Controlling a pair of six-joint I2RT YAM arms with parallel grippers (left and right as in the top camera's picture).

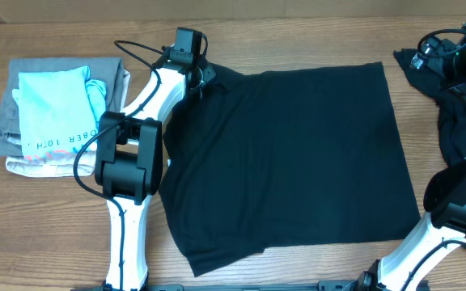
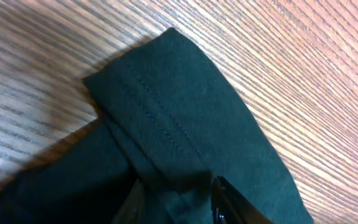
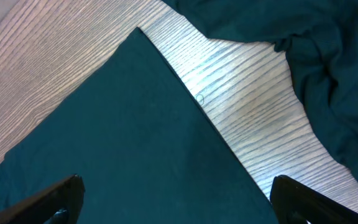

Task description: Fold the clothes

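Overhead, the black T-shirt (image 1: 290, 162) lies flat across the middle of the surface (image 1: 55, 242). Only the left wrist view shows its stitched sleeve hem (image 2: 166, 124) at the left gripper (image 1: 203, 77), whose grip cannot be told. The right wrist view shows the right gripper (image 3: 179, 202) spread above the shirt's corner.

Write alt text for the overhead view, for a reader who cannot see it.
A large black T-shirt lies spread flat on a wooden table, the left hand at its upper-left sleeve. A folded stack topped by a light-blue shirt sits to the left; another black garment lies crumpled at the right edge.
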